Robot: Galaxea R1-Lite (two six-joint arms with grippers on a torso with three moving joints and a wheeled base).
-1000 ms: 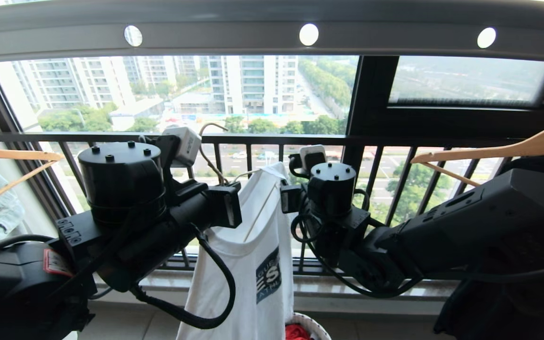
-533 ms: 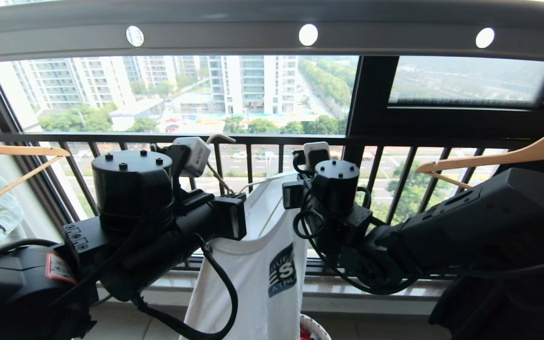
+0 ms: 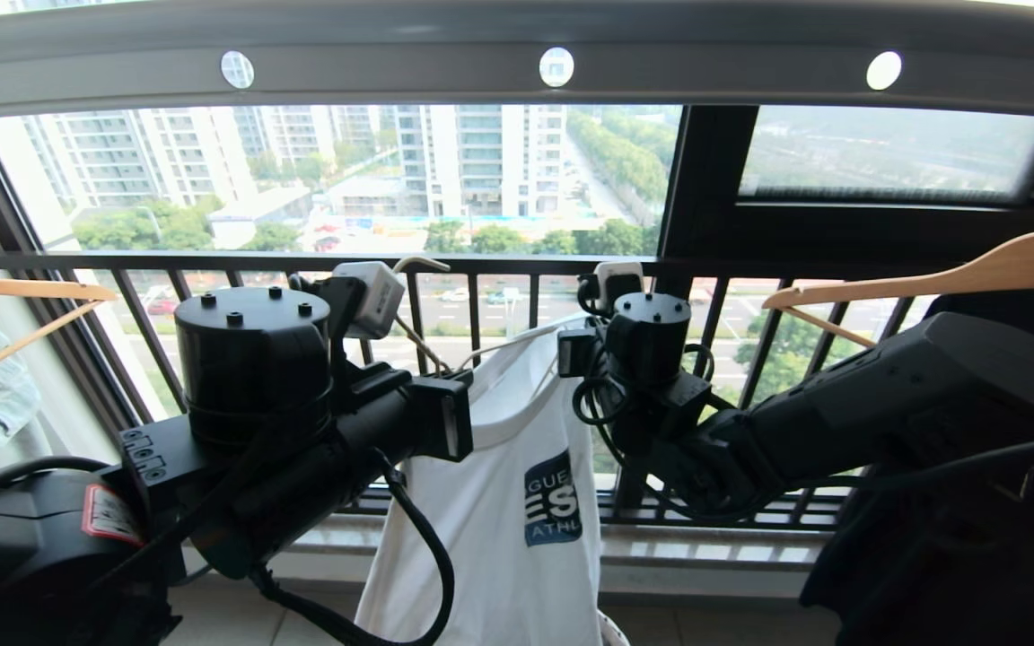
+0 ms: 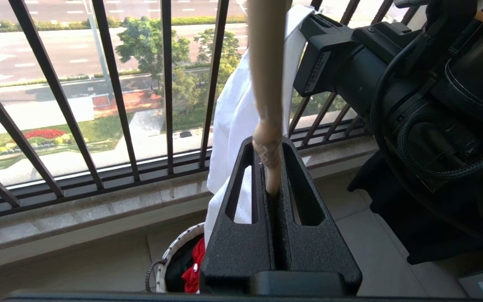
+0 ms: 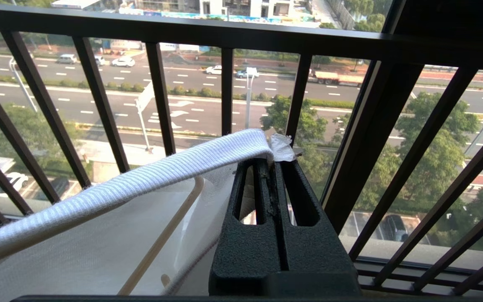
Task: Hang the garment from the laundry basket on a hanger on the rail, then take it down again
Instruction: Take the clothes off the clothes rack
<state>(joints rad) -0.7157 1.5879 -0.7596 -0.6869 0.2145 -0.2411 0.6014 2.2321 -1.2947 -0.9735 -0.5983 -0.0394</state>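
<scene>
At far left a thick wooden hanger (image 3: 28,292) with pale cloth hangs cut off by the frame edge. The left gripper (image 4: 271,167), a black two-fingered claw, is clamped tight on the twisted neck of the thin cream wire hanger (image 4: 266,84), held upright before the black balcony railing (image 3: 481,266). From it hangs the white T-shirt with a navy lettered logo (image 3: 517,502), draping low between both arms. The right gripper (image 5: 274,161) is pressed closed on the shirt's ribbed collar edge, beside the railing's bars. The wide grey metal rail with round holes (image 3: 391,67) spans overhead, with open air between it and the hanger's top. Below, only a sliver of the small round white-and-black laundry basket (image 4: 170,260) shows on the tiled floor, red cloth (image 4: 191,268) inside. Another wooden hanger (image 3: 975,274) sits far right; the hanger's hook tip is hard to make out.
</scene>
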